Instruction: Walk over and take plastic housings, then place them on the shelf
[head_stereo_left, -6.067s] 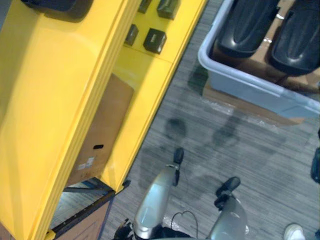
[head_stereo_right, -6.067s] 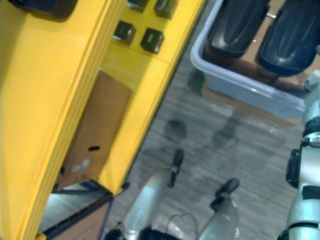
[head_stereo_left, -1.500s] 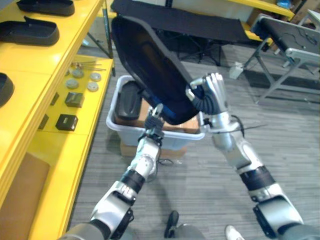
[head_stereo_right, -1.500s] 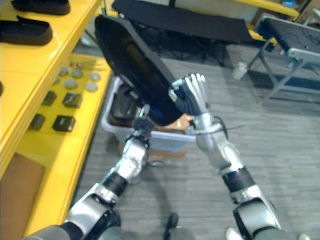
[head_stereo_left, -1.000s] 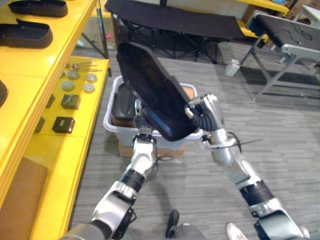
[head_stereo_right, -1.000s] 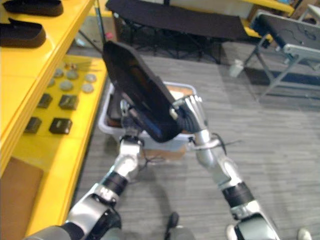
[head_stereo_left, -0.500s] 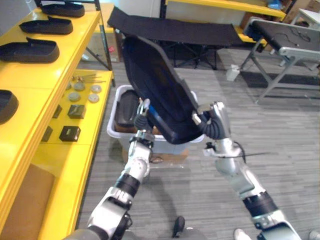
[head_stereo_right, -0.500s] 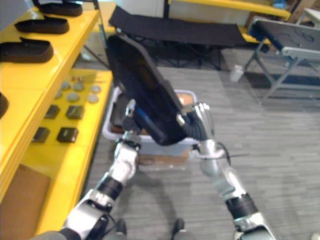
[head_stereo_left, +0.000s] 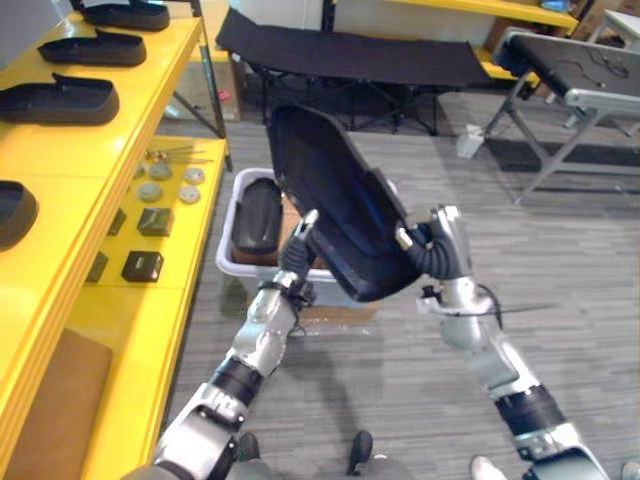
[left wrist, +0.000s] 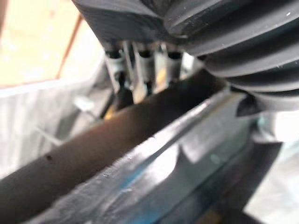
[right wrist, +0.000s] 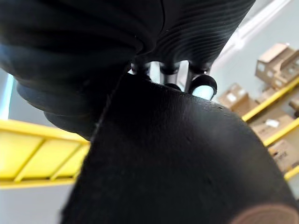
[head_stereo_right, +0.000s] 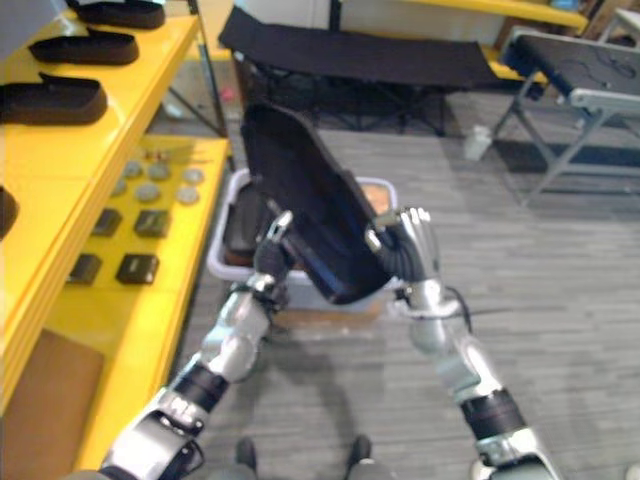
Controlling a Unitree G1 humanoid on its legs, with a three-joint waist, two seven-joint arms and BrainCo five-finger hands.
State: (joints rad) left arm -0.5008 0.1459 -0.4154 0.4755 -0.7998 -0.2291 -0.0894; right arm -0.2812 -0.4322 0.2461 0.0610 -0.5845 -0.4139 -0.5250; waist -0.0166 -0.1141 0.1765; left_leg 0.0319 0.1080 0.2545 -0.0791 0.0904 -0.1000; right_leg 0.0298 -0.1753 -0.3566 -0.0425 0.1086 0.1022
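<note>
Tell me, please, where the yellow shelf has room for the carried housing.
The held housing would likely fit on the top shelf, bare between the nearest housing and the next housing. Lower level is crowded with small parts.

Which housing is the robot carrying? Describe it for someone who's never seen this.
Beside the yellow shelf stands a grey bin. Near it, the left hand and right hand hold up one big black housing, tilted on edge in the air. The other housings lie flat on the shelf or sit in the bin.

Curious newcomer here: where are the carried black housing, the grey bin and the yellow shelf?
black housing (head_stereo_left: 340,215): left eye view, its middle.
grey bin (head_stereo_left: 226,240): left eye view, left rim.
yellow shelf (head_stereo_left: 60,150): left eye view, top.
</note>
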